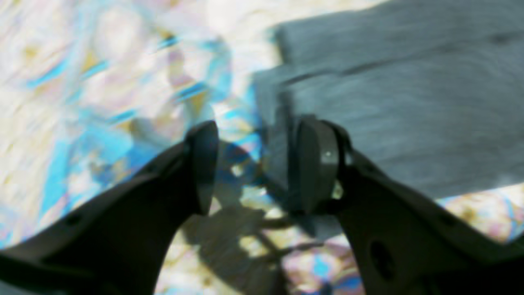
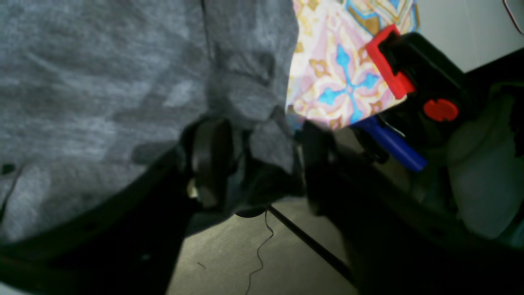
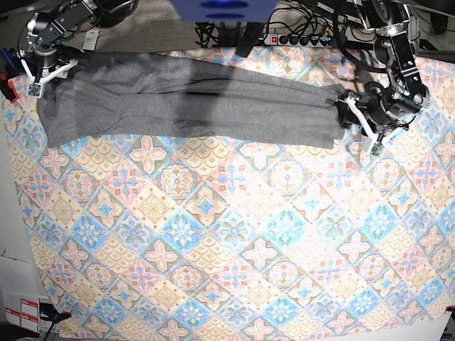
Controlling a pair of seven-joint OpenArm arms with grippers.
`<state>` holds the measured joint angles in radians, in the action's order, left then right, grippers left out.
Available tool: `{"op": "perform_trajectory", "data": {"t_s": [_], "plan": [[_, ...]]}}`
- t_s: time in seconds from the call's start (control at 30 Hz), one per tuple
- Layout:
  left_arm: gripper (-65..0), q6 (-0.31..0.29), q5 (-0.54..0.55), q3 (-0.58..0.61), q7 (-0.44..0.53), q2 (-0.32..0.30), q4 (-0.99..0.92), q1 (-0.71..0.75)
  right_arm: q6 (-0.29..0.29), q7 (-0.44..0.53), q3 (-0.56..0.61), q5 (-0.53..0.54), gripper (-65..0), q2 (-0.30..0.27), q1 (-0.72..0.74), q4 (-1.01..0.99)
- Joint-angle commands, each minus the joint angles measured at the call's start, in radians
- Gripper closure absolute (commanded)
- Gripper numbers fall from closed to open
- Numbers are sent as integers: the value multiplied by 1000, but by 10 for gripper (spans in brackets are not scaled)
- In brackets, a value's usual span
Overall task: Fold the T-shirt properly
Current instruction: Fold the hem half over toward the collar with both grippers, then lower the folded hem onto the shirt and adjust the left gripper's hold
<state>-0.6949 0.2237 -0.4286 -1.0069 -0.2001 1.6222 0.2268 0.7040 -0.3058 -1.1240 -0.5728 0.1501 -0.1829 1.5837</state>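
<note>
A: Long heather-grey jersey T-shirt (image 3: 185, 103) stretched in a band across the far side of the patterned diamond-and-flower tablecloth (image 3: 227, 241)

B: Left gripper (image 1: 251, 166) spread, empty, cloth edge at two o'clock. Right gripper (image 2: 262, 164) parted, hem between jaws

A: Best lifted clear slowly, without dragging folds

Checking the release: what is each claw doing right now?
Left claw: open, holding nothing, beside the T-shirt edge.
Right claw: open, shirt cloth loose between its fingers.
</note>
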Motion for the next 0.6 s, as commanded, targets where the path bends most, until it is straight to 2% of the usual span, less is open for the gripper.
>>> {"op": "perform_trajectory", "data": {"t_s": [0.0, 0.2, 0.47, 0.57], "plan": [[-318, -3, 12, -19, 9, -9, 16, -7, -6, 21, -6, 9, -315, -10, 1, 22], [-318, -3, 24, -129, 9, -8, 22, -11, -6, 24, -20, 15, -336, -10, 12, 40], [-325, -3, 65, -129, 4, 11, 23, -45, -6, 24, -17, 12, -338, -8, 58, 136], [-367, -3, 107, -128, 3, 11, 19, -47, -6, 24, 29, 9, -338, -8, 50, 146]]}}
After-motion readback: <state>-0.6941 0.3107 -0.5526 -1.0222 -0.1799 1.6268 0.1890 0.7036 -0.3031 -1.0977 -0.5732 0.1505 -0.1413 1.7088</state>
